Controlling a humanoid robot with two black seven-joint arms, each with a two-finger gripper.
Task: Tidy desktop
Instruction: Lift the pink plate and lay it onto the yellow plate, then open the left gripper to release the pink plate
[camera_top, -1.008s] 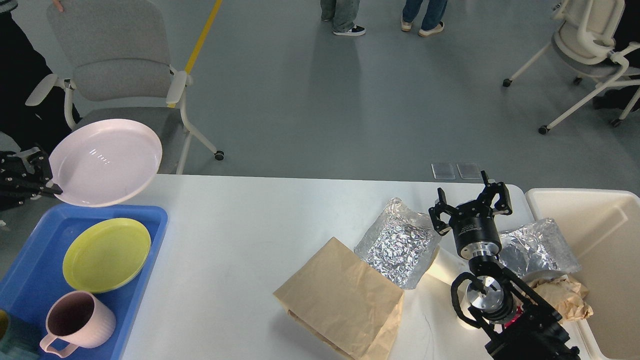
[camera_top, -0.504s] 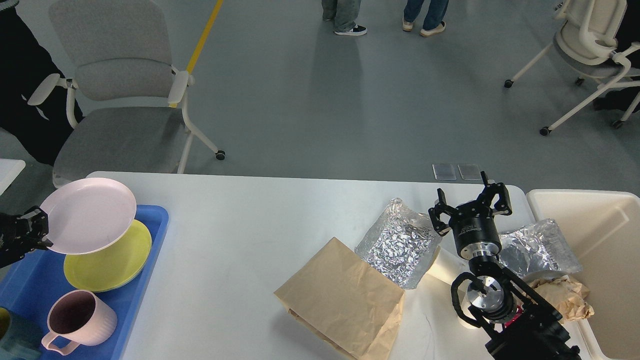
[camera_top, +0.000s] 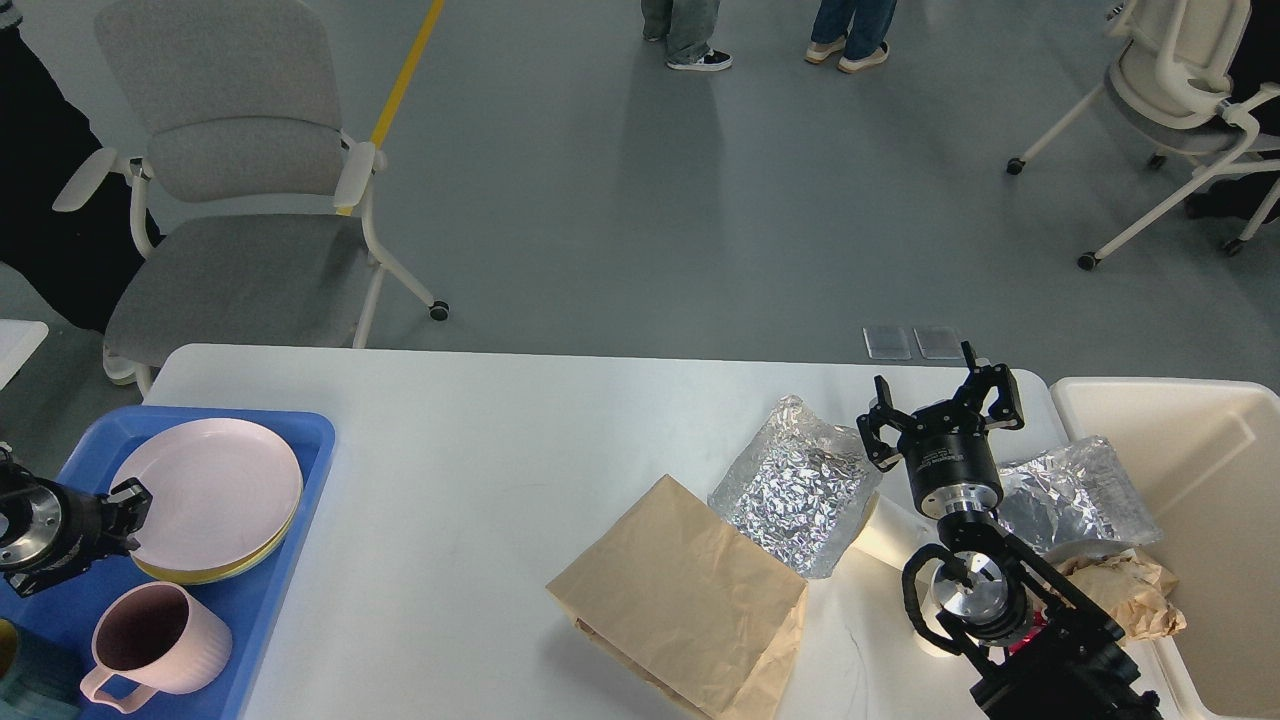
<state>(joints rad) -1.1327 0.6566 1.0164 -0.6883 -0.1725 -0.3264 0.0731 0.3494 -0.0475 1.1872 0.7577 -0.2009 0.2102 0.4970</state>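
The large white rectangular desktop with rounded corners (camera_top: 480, 450) fills the lower part of the head view, wider than anything on it. At its right edge sits a cream rectangular plastic bin (camera_top: 1215, 440); on its left end rests a blue plastic tray (camera_top: 295, 520). Near the middle lies a crumpled brown paper bag (camera_top: 685, 595), touching a crinkled silver foil pouch (camera_top: 800, 485) just behind it. A second silver foil pouch (camera_top: 1075, 495) lies close to the bin, with a wad of brown paper (camera_top: 1125, 590) beside it.

In the tray, a round pale pink plate (camera_top: 210, 490) is stacked on a yellow-green plate (camera_top: 215, 572), and a pink ribbed mug (camera_top: 155, 640) stands upright nearer the front.

The black right gripper (camera_top: 940, 405) hovers between the two pouches, fingers spread, holding nothing. The left gripper (camera_top: 125, 505) sits at the pink plate's left rim; it appears to pinch the rim, but from this angle I cannot tell.
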